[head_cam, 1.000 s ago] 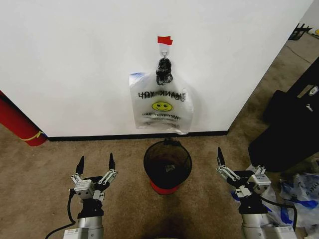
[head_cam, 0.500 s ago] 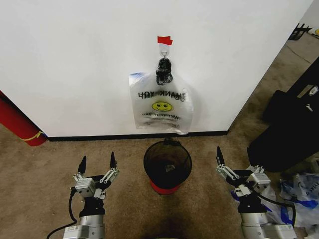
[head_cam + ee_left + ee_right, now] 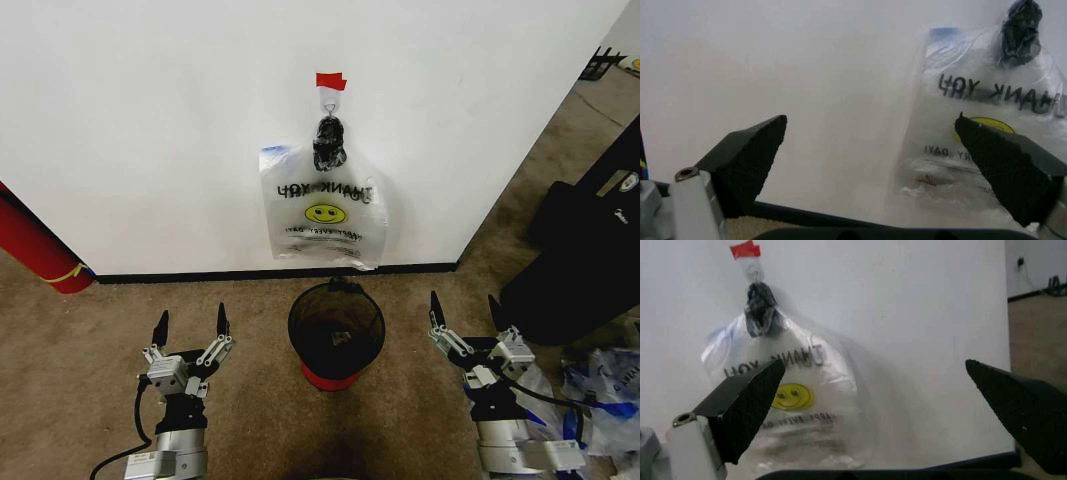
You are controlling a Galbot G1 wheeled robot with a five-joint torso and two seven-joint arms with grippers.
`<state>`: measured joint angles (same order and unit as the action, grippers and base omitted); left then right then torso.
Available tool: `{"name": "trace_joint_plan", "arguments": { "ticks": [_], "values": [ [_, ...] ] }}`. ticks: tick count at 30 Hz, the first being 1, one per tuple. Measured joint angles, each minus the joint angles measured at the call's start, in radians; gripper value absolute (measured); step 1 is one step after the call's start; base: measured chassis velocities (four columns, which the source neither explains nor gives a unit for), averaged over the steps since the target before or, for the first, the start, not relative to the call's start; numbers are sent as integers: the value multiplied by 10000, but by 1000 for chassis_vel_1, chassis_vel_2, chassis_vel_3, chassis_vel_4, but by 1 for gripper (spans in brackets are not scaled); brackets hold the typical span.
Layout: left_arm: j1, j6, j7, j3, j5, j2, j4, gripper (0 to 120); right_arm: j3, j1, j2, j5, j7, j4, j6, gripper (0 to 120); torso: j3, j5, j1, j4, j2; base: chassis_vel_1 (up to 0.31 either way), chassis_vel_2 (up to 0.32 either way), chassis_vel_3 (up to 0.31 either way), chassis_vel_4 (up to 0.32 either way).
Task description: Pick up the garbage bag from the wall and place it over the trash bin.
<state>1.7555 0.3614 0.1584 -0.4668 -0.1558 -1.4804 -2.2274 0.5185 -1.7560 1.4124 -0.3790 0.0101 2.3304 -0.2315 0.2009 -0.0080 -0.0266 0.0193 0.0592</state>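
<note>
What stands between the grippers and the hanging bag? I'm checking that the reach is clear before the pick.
Nothing visible does. The garbage bag hangs on the wall, directly above the trash bin. The left gripper and right gripper, both open, flank the bin low down, with only open air ahead of each.

Tan carpet point(image 3: 80, 350) carries the trash bin point(image 3: 336, 333), seemingly upright.
</note>
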Motion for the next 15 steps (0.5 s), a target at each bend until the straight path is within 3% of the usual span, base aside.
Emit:
{"name": "trace_joint_plan", "arguments": {
  "ticks": [15],
  "values": [
    [-239, -229, -3, -117, 258, 182, -212, 100, 43, 933, -709, 118, 12, -349, 214, 100, 0, 1, 0, 0, 0, 0, 0, 0, 0]
  ]
}}
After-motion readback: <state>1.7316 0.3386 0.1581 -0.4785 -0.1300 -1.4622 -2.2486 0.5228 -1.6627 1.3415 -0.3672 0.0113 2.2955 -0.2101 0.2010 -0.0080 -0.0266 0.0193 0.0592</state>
